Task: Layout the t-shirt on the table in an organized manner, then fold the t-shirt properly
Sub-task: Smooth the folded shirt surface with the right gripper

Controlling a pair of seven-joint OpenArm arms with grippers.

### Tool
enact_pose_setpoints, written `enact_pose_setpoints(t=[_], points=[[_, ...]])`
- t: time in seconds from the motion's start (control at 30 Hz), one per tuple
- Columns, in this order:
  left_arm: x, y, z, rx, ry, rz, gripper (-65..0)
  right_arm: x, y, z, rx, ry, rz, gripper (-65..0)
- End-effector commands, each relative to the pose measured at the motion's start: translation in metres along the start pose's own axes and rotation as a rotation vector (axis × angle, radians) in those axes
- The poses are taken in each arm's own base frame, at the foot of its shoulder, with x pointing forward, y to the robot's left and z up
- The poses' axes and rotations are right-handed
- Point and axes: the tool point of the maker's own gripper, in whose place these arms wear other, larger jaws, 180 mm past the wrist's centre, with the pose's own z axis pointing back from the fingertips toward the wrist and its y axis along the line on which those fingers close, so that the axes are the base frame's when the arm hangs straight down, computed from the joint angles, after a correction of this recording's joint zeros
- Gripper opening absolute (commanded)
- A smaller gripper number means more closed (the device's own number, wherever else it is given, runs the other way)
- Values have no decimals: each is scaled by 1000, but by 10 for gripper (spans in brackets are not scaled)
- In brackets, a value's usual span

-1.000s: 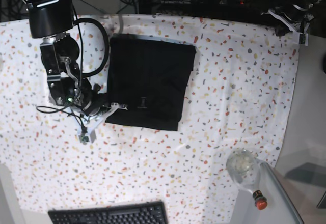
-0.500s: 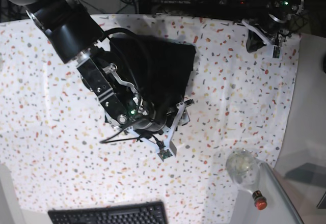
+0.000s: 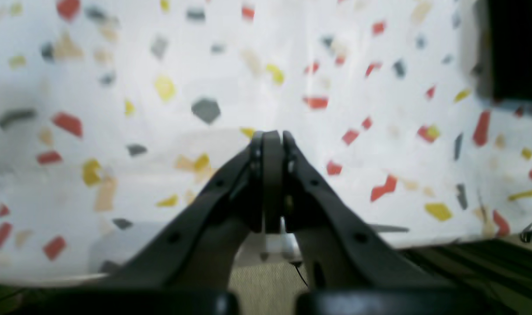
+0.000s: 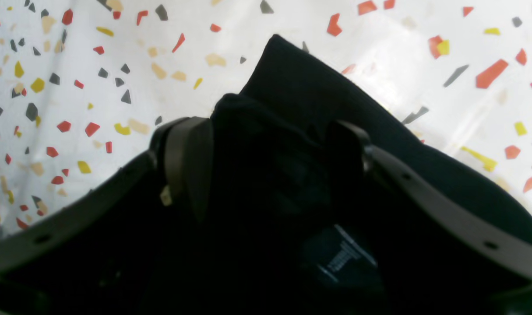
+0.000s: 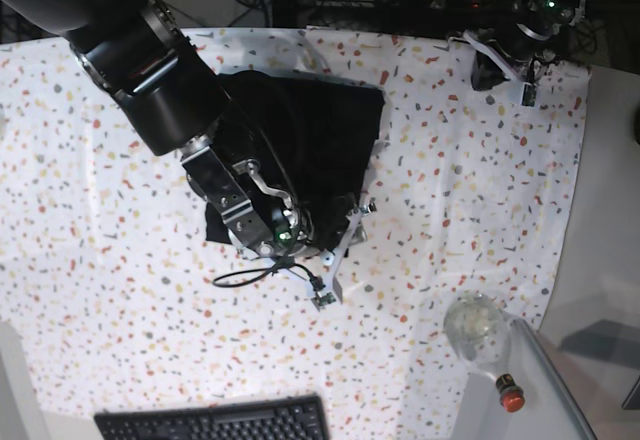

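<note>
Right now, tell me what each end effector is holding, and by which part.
The left end effector is shut on nothing. The right end effector has its jaws open around a bunched fold of the t-shirt; a firm hold cannot be told.

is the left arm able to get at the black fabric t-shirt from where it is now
Probably yes, though not at once: the shut left gripper sits at the table's far corner, with only bare speckled cloth between it and the t-shirt.

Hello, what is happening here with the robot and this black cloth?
The robot is folding a black t-shirt on the speckled table. Its right hand is over the shirt's lower corner, jaws apart with fabric bunched between them. The left hand is shut and empty, away at the table's far corner. The shirt looks partly folded.
</note>
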Motion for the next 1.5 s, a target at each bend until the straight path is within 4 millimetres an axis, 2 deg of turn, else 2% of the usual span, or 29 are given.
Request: enact_pose_setpoints(t=[0.0,0.13,0.23,0.4,0.8,0.87,0.93,1.1,1.23,1.37,1.47], points=[[9,2,2,-1,-37,-2,-650,27,6,6,17,-63,7,-303],[8,2,2,-1,-35,1,-650,26,7,5,21,-60,6,-419],[8,2,1,-2,-34,2,-650,26,7,6,21,-61,0,-458],[7,2,1,-2,-34,3,-650,21,15,4,36,-53,-7,-455],[7,2,1,-2,-34,3,-650,12,18,2,43,-37,-17,-465],[7,2,1,-2,-34,3,-650,11,18,2,45,-36,-16,-516],[7,2,1,0,-34,4,-650,11,18,2,45,-38,-16,-650],[7,2,1,0,-34,4,-650,16,16,3,39,-56,-30,-650],[8,7,3,5,-28,-8,-650,23,1,6,25,-82,-98,-650],[-3,12,2,6,-2,3,-650,29,-5,8,22,-98,-124,-650],[-12,14,0,4,19,20,-650,31,-2,11,30,-122,-128,-650]])
